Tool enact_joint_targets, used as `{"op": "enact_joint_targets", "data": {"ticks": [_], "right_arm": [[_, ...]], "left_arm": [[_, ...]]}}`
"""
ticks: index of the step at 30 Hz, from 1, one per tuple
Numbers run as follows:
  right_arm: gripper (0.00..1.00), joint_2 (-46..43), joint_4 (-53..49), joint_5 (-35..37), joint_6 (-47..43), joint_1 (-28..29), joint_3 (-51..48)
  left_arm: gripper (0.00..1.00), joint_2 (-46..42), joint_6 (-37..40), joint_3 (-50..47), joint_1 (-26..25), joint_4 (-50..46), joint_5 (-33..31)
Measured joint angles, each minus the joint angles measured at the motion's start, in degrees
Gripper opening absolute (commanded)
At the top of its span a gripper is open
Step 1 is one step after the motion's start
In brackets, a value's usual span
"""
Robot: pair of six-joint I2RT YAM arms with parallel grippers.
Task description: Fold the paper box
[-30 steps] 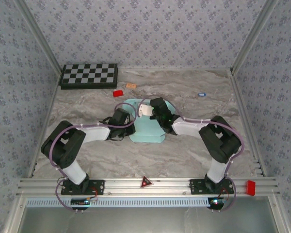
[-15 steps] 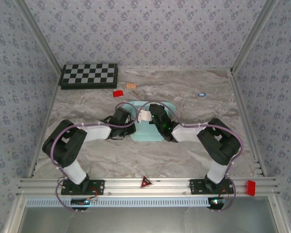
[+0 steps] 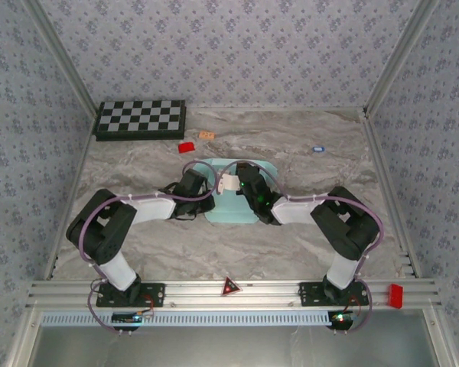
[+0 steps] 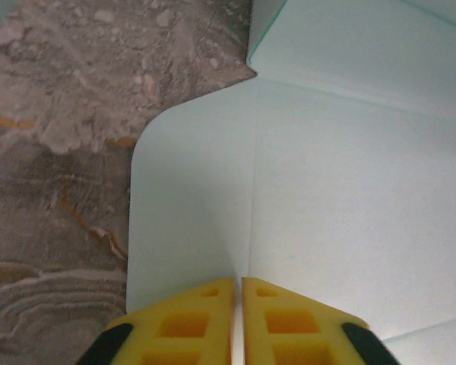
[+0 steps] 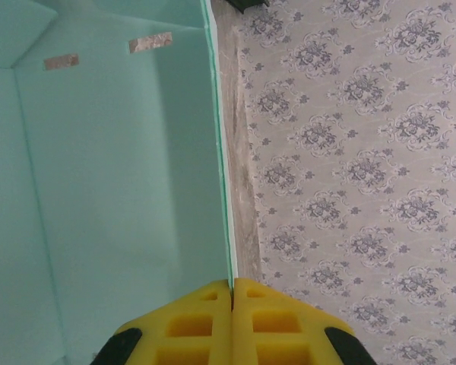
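Note:
The paper box (image 3: 233, 210), pale aqua card, lies partly folded in the middle of the table between both arms. In the left wrist view its flat panel and rounded flap (image 4: 190, 198) lie under my left gripper (image 4: 238, 280), whose yellow fingertips stand a thin slit apart where a crease runs in. Whether card is pinched there is unclear. My right gripper (image 5: 232, 283) is shut on the edge of an upright wall of the paper box (image 5: 114, 190). From above, my left gripper (image 3: 203, 189) and right gripper (image 3: 233, 183) are apart over the card.
A checkerboard (image 3: 141, 118) lies at the back left. Near it are a small red block (image 3: 186, 147) and an orange chip (image 3: 206, 135); a blue piece (image 3: 317, 149) lies back right. Patterned walls enclose the table. A red triangle (image 3: 230, 287) sits on the front rail.
The right arm has moved slightly toward the front with the card's wall, and the card's outline looks about as wide as before. The left arm has hardly moved.

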Motion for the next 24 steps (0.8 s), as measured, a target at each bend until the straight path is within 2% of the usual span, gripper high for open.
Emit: {"op": "enact_joint_targets", "data": {"ticks": [7, 11, 22, 24], "right_arm": [[0.00, 0.2, -0.3, -1.1, -0.6, -1.3, 1.5], [0.00, 0.3, -0.6, -1.5, -0.6, -1.7, 2.2], [0.00, 0.3, -4.6, -3.2, 0.1, -1.9, 3.2], [0.00, 0.3, -5.6, -3.5, 0.7, -1.9, 3.4]], "left_arm": [[0.37, -7.4, 2.7, 0.1, -0.3, -8.2, -4.1], [0.41, -12.6, 4.8, 0.9, 0.6, -12.7, -7.3], [0.47, -15.5, 11.6, 4.0, 13.3, -18.9, -9.4], [0.50, -15.5, 12.5, 4.5, 15.1, -19.3, -9.4]]}}
